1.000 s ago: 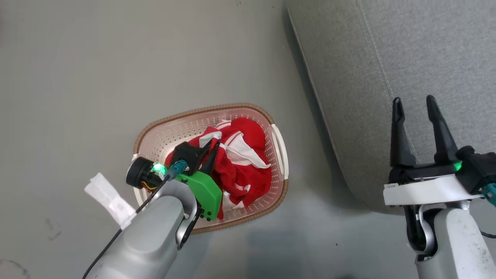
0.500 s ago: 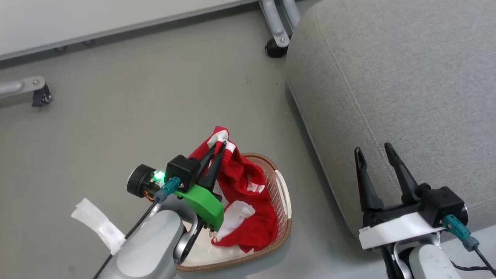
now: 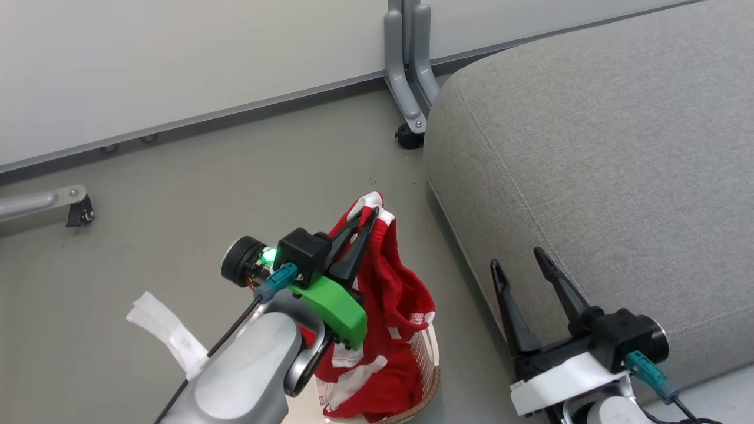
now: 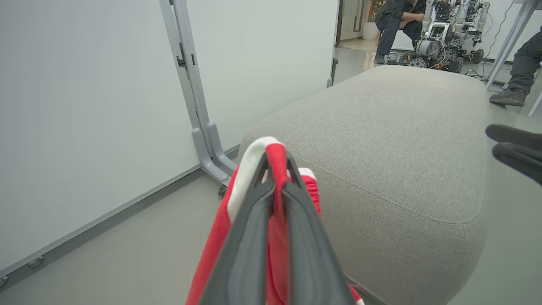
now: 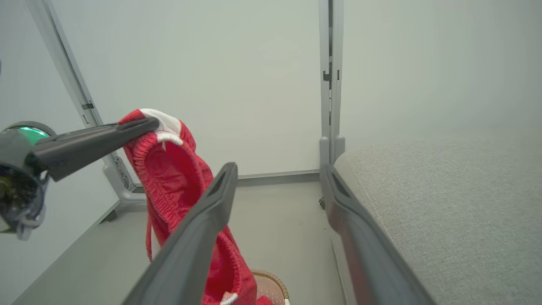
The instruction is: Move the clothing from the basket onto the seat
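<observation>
Left gripper (image 3: 370, 217) clamps clothing (image 3: 400, 294); head view shows basket (image 3: 434, 381), seemingly beneath.

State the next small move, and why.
Probably lift the left tool a little higher: it is shut on the clothing, but its lower end hangs inside the basket, beside the seat.

No word, number or brand can be read in any view. On the red clothing (image 3: 400, 288), a small white mark (image 3: 417, 318) is seen low on the hanging fold. It may be lettering, but it is too small for any letters to be made out. On the basket (image 3: 435, 386), a white sticker (image 3: 322, 400) with dark print is partly seen at the lower edge, and nothing on it can be deciphered.
</observation>
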You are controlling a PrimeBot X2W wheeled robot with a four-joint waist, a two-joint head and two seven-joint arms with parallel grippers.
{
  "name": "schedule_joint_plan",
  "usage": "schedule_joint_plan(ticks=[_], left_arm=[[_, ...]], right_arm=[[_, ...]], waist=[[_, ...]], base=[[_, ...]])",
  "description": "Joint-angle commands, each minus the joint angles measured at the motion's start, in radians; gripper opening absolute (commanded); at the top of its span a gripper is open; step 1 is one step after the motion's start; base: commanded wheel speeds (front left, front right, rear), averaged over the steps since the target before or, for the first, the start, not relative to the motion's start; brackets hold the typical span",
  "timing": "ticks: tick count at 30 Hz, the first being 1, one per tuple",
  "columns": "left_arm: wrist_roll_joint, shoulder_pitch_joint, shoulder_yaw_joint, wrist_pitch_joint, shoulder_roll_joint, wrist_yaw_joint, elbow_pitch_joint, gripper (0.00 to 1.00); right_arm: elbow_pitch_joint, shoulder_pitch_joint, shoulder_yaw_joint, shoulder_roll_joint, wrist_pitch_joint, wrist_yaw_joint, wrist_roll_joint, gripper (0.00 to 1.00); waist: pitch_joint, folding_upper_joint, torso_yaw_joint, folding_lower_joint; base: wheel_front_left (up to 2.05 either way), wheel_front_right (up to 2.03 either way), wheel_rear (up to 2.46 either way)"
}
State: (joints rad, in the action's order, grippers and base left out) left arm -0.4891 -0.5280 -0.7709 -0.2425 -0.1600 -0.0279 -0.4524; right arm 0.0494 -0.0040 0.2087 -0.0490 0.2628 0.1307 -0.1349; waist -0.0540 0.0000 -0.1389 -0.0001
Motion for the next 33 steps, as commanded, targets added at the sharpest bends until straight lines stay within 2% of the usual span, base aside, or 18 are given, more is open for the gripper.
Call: schedule_joint_plan(ticks=[1,14,23,30,31,32,33], left_arm=[[0.004,-0.023,-0.002,0.001,0.008,-0.006,0.008,0.00],[-0.029,-0.103,-0.072,0.040,0.088,-0.048,0.041,0.00],[-0.055,-0.133,-0.125,0.056,0.105,-0.046,0.084,0.00],[-0.079,-0.134,-0.162,0.090,0.108,-0.034,0.119,0.00],[-0.084,-0.133,-0.166,0.095,0.108,-0.031,0.123,0.00],[-0.086,-0.132,-0.170,0.097,0.108,-0.029,0.125,0.00],[-0.087,-0.131,-0.174,0.100,0.108,-0.028,0.127,0.00]], right_arm=[[-0.003,0.002,0.017,-0.002,0.003,0.000,0.006,1.00],[0.061,-0.085,0.157,-0.002,0.003,0.000,0.030,1.00],[0.155,-0.140,0.142,-0.002,0.003,0.000,0.012,1.00],[0.179,-0.151,0.128,-0.002,0.003,0.000,-0.019,1.00],[0.184,-0.154,0.136,-0.002,0.003,0.000,-0.019,0.47],[0.184,-0.156,0.140,-0.002,0.003,0.000,-0.018,0.16],[0.185,-0.156,0.148,-0.002,0.003,0.000,-0.017,0.00]], waist=[[0.004,0.0000,-0.002,0.0001],[-0.003,0.0000,0.011,0.0001],[0.010,0.0000,0.026,0.0001],[0.015,0.0000,0.041,0.0001],[0.014,0.0000,0.044,0.0001],[0.014,0.0000,0.046,0.0001],[0.013,0.0000,0.048,0.0001]], base=[[0.00,0.00,0.00],[0.00,0.00,0.00],[0.00,0.00,0.00],[0.00,0.00,0.00],[0.00,0.00,0.00],[0.00,0.00,0.00],[0.00,0.00,0.00]])
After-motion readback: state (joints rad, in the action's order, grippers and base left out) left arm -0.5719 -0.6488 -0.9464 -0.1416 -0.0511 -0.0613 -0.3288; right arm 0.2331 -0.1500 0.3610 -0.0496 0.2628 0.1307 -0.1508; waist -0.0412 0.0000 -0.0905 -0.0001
